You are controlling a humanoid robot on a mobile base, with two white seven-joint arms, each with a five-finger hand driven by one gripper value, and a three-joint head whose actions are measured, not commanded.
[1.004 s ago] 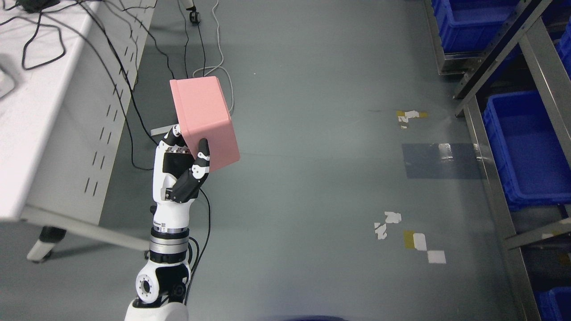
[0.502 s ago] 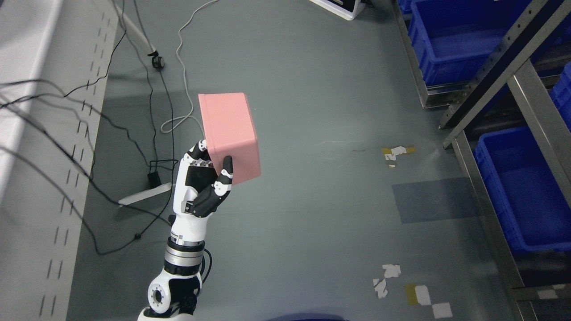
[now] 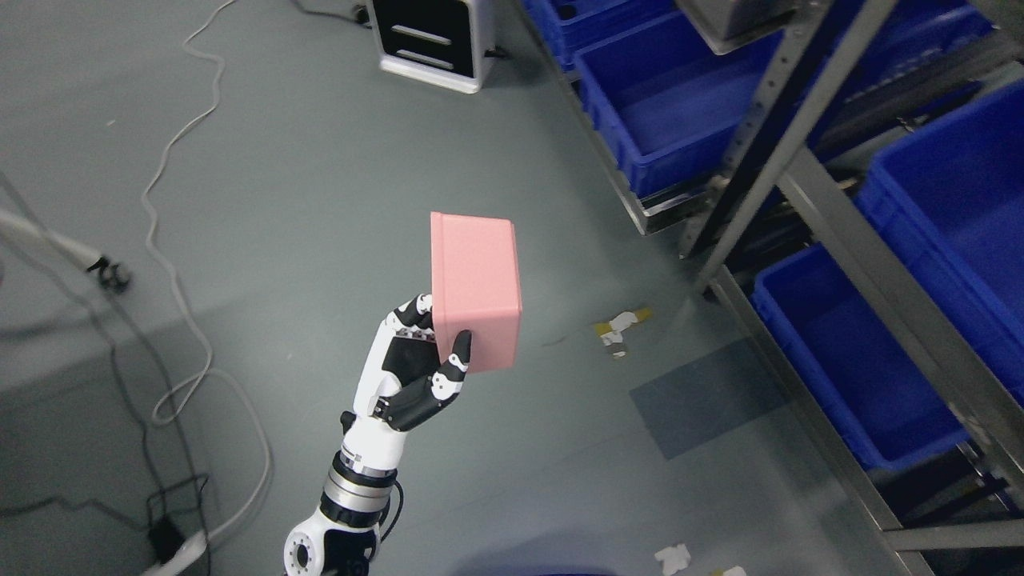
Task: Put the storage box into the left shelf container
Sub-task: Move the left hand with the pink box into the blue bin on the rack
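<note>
Left hand (image 3: 416, 372) pinches pink storage box (image 3: 475, 290) at lower corner, raised over grey floor (image 3: 304, 200), clear of obstacles for carrying. Blue shelf containers (image 3: 848, 368) well apart, at right. Right hand unseen.

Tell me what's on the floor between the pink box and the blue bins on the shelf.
In the head view, mostly bare grey floor lies between the pink box and the blue bins, with only tape scraps and a dark grey rectangular patch.

no readable text, labels or numbers
</note>
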